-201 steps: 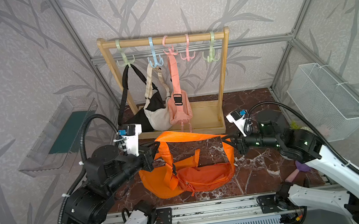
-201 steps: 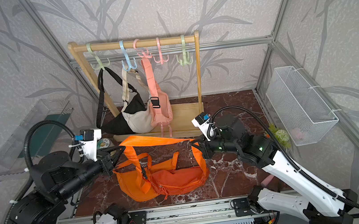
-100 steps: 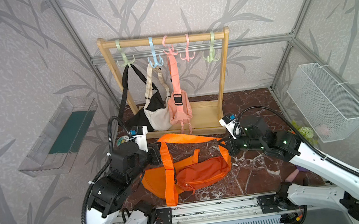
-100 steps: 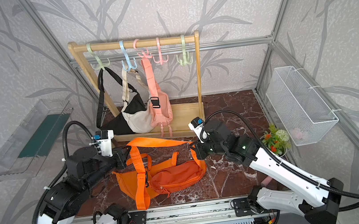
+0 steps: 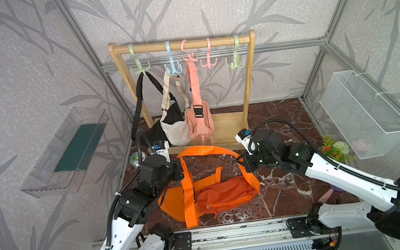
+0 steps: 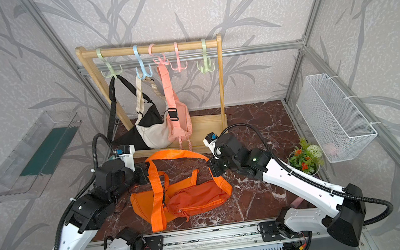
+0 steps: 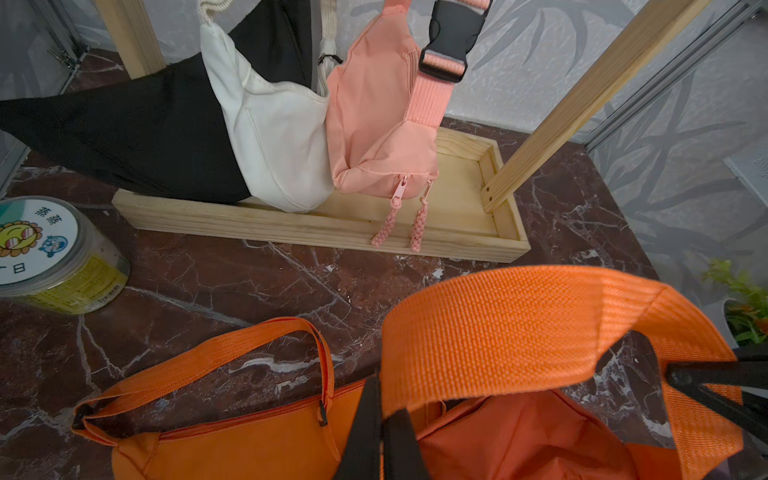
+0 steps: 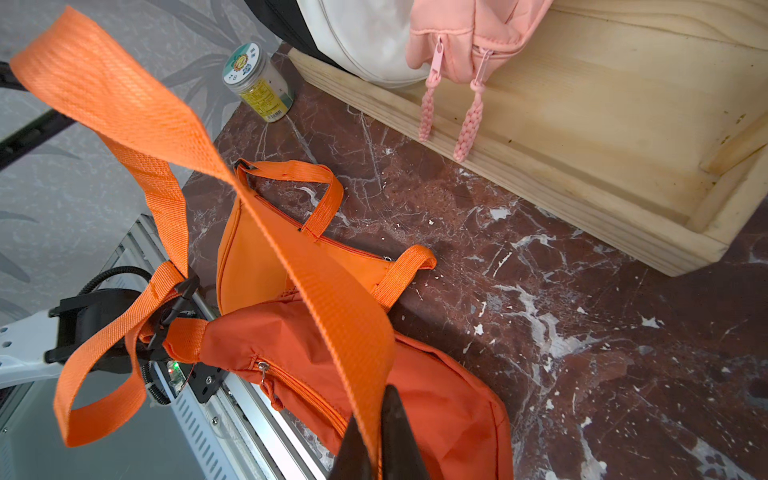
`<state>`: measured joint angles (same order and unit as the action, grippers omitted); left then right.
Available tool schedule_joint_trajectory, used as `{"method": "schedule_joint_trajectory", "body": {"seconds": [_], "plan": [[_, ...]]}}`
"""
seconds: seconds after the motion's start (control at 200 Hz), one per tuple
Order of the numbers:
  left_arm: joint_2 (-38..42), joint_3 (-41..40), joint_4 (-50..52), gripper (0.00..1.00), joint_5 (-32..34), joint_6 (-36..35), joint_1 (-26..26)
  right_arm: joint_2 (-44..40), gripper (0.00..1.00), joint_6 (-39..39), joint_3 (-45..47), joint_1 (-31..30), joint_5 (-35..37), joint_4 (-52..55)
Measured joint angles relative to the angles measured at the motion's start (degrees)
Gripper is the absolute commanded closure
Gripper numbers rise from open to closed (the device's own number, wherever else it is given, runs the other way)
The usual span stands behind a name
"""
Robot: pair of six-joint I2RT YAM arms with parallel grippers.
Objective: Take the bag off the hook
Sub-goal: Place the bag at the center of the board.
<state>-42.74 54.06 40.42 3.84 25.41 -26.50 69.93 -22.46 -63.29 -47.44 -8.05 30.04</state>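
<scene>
The orange bag (image 5: 224, 195) (image 6: 194, 196) lies on the marble table in front of the rack, on no hook. Its wide orange strap (image 5: 204, 149) (image 7: 498, 328) arches up between my two grippers. My left gripper (image 5: 179, 169) (image 7: 380, 415) is shut on the strap's left side. My right gripper (image 5: 242, 163) (image 8: 376, 419) is shut on its right side, with the webbing pinched between the black fingers (image 8: 399, 432). On the rail, a pink hook (image 5: 209, 62) and a green hook (image 5: 235, 62) carry nothing.
The wooden rack (image 5: 248, 86) stands at the back with a black bag (image 5: 153, 134), a cream bag (image 5: 176, 131) and a pink bag (image 5: 199, 120) hanging. A jar (image 7: 54, 257) stands left, a plant (image 5: 334, 149) right. A wire basket (image 5: 363, 113) and a clear tray (image 5: 67, 152) hang on the walls.
Both arms have come down and a little closer together with the strap. The orange bag has settled flatter on the marble, and a loose strap end has dropped toward the front edge.
</scene>
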Motion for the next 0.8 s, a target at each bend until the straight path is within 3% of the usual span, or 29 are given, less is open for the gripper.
{"method": "schedule_joint_trajectory", "body": {"seconds": [0.275,0.45,0.645,0.7,0.8], "plan": [[-7.61,-0.52,-2.97,1.00,3.61,-5.27,1.99,7.91,0.92,-0.15,-1.33,-0.04,3.17,-3.76],[-9.22,-3.41,-7.41,1.00,2.38,-5.81,8.57,14.49,0.88,0.07,-4.70,-0.04,4.44,-5.57],[-10.08,-6.91,-9.25,0.89,-1.92,-5.18,13.84,20.44,0.80,0.44,-10.49,-0.04,3.58,-4.96],[-9.79,-7.41,-9.31,0.82,-2.91,-5.25,13.88,20.70,0.75,0.44,-10.58,-0.04,3.26,-4.76],[-8.74,-8.15,-9.33,0.51,-4.07,-5.44,13.88,20.76,0.68,0.28,-10.58,-0.04,2.97,-4.26]]}}
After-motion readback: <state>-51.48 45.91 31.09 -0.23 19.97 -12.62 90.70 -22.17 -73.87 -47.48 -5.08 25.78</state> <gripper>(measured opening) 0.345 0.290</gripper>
